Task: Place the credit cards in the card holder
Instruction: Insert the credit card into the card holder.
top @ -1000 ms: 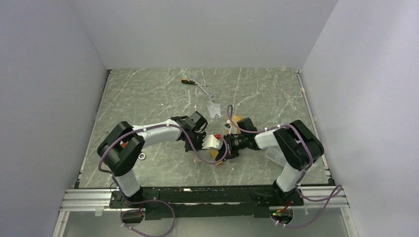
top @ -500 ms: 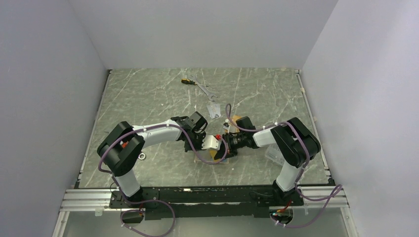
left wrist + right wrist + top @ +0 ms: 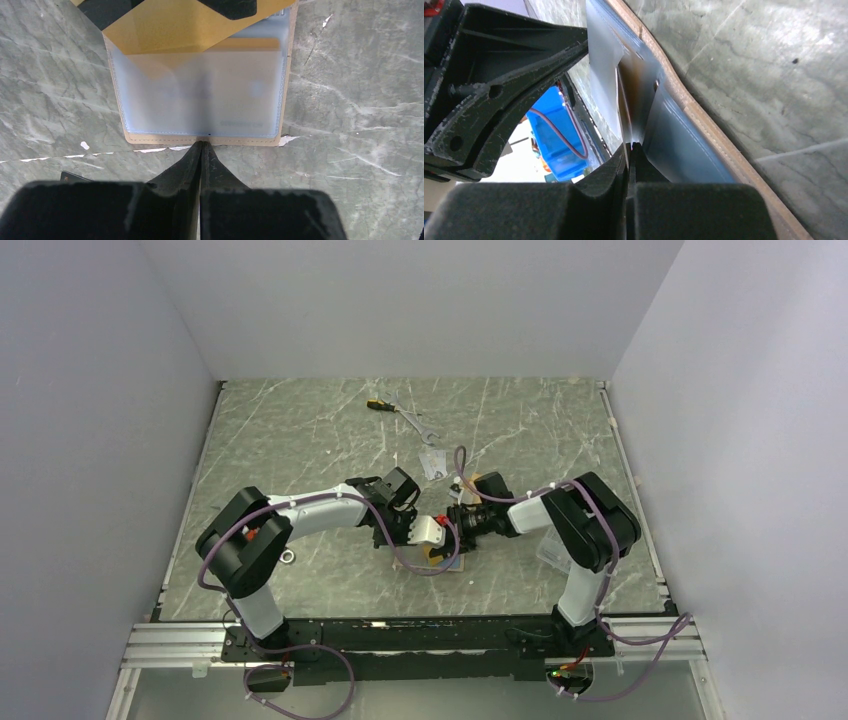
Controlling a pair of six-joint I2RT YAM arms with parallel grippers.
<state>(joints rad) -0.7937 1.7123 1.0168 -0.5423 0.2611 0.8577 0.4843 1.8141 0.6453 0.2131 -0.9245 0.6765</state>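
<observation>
As card holder gapes, orange card half-in

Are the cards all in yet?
Not yet. A pale card seems tucked in the frosted pocket of the tan folding wallet. The right claw pinches the flat orange card, partly slid in; the shut left claw sits at the wallet's edge. A silver-grey card lies on the table.

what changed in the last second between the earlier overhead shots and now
The right arm swung left and slightly toward the far side, carrying the right gripper, shut on the orange card, closer to the left gripper over the card holder. Nothing was picked up or let go. The left gripper stayed shut at the holder's left edge, and the wrench did not move.
</observation>
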